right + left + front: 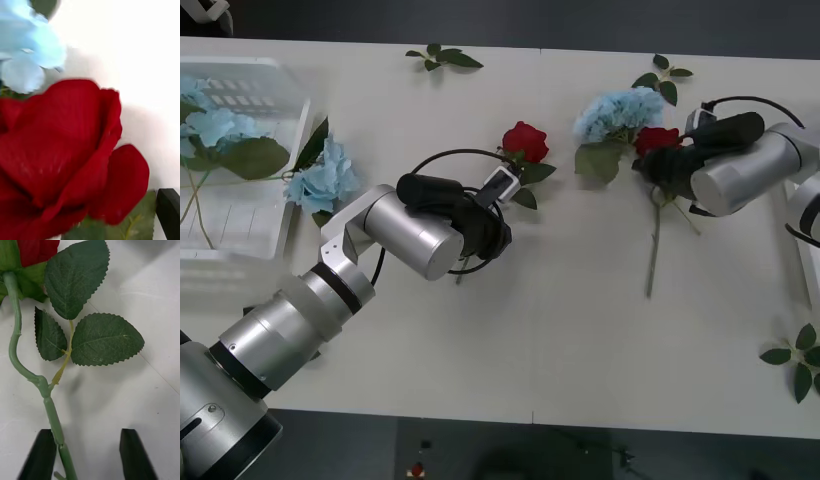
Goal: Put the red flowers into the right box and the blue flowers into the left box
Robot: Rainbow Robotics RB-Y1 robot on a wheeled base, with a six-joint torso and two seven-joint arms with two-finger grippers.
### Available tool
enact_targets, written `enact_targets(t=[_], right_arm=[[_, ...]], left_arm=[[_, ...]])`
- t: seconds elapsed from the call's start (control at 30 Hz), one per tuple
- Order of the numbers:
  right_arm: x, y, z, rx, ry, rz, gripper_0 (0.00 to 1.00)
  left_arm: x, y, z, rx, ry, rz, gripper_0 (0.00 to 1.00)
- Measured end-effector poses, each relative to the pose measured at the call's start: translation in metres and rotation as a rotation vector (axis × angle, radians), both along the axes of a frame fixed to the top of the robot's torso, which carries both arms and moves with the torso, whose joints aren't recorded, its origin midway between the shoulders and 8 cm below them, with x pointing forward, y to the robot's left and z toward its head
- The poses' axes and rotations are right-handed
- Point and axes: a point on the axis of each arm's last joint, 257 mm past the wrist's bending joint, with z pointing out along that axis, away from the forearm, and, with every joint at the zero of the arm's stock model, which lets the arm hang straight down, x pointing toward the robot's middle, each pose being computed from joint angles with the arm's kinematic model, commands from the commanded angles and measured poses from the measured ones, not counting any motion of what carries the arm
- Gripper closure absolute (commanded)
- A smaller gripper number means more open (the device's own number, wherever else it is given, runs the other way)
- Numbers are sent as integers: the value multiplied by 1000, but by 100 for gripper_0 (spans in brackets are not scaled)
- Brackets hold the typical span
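Your left tool point(88, 453) stands apart over a rose stem point(50, 412) lying beside one finger; closing now may miss it. Your right tool point(667, 165) crowds another rose point(56, 150) touching a blue flower point(620, 112), its grip wide open; you could drag both.

Both arms are built of brushed silver cylinders joined by black rings. The left arm point(330, 290) thickens toward its base, with a grey bracket at the wrist. Black cables loop over each black wrist housing, the right arm point(745, 165) included. The left gripper point(88, 455) has flat, black, tapering fingers point(39, 455)
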Motion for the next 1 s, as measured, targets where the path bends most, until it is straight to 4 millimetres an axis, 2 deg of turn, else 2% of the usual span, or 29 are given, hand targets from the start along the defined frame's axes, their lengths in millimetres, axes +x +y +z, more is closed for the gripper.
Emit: enact_targets(t=[0.27, 0.47, 0.63, 0.77, 1.0], right_arm=[[10, -2, 3, -12, -10, -24, 0], [9, -1, 3, -6, -6, -25, 0], [-5, 11, 2, -23, 54, 3, 0], [-15, 24, 6, -37, 58, 61, 0], [-31, 22, -1, -42, 66, 98, 0]], left_arm=[[0, 4, -3, 14, -5, 3, 100], [-1, 21, -6, -5, -23, 16, 100], [-16, 55, -11, 13, -38, 19, 100], [-40, 85, -11, 34, -54, 6, 100], [-80, 132, -19, 30, -35, 38, 99]])
